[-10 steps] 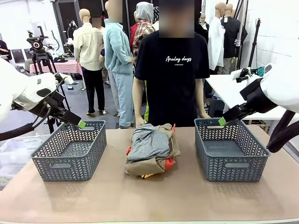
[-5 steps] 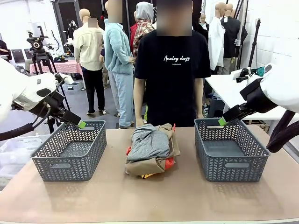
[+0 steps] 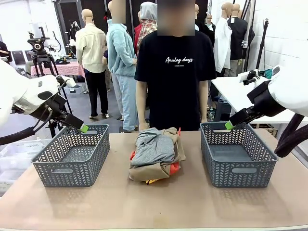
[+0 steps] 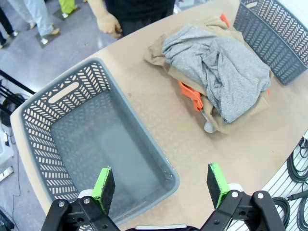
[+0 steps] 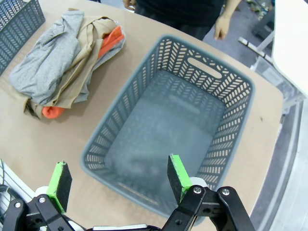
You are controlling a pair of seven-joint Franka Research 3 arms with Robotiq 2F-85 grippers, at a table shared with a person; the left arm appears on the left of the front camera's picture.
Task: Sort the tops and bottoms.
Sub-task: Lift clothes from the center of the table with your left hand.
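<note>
White script "Analog days" on the black T-shirt [image 3: 175, 82] at twelve o'clock; the smaller line beneath is unreadable.

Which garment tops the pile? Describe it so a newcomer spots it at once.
On the table, between the left basket and right basket, lies one heap of clothes. Its top layer is the grey garment, crumpled over a khaki-tan garment. It is heathered grey, not tan; an orange-red garment peeks out beneath.
</note>
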